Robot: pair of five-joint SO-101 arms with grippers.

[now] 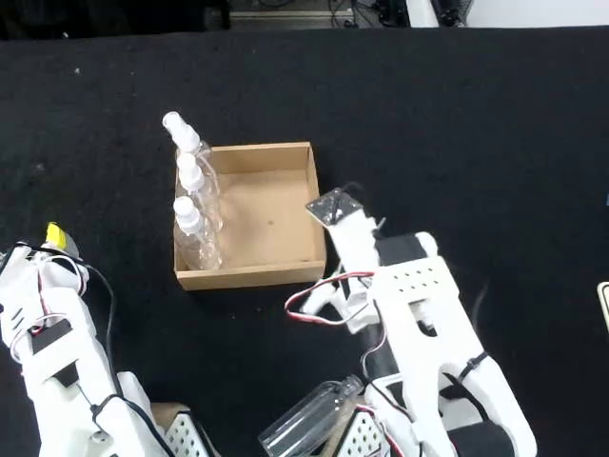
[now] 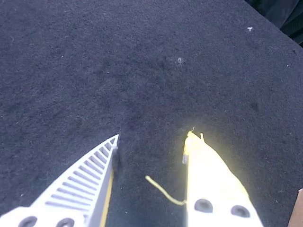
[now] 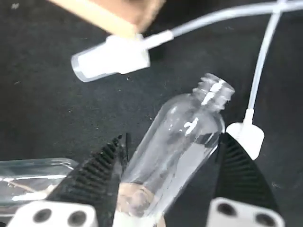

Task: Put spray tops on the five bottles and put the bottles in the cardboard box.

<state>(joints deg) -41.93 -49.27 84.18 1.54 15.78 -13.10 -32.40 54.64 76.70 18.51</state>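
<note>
The right gripper (image 3: 173,139) hung open over the uncapped bottle (image 3: 187,118), which lay slantwise between the jaws, not yet gripped, its threaded neck towards two loose spray tops (image 3: 111,59) on the black cloth (image 2: 142,56). A hold taken at that slant looked likely to let the smooth plastic swivel or slide out once a top was pressed or twisted on, and the long dip tubes could miss the narrow mouth. The left gripper (image 2: 154,137) hung over bare cloth, jaws spread apart, holding nothing. Three capped bottles (image 1: 193,181) stood against one wall of the cardboard box (image 1: 259,146); setting another in could topple them
</note>
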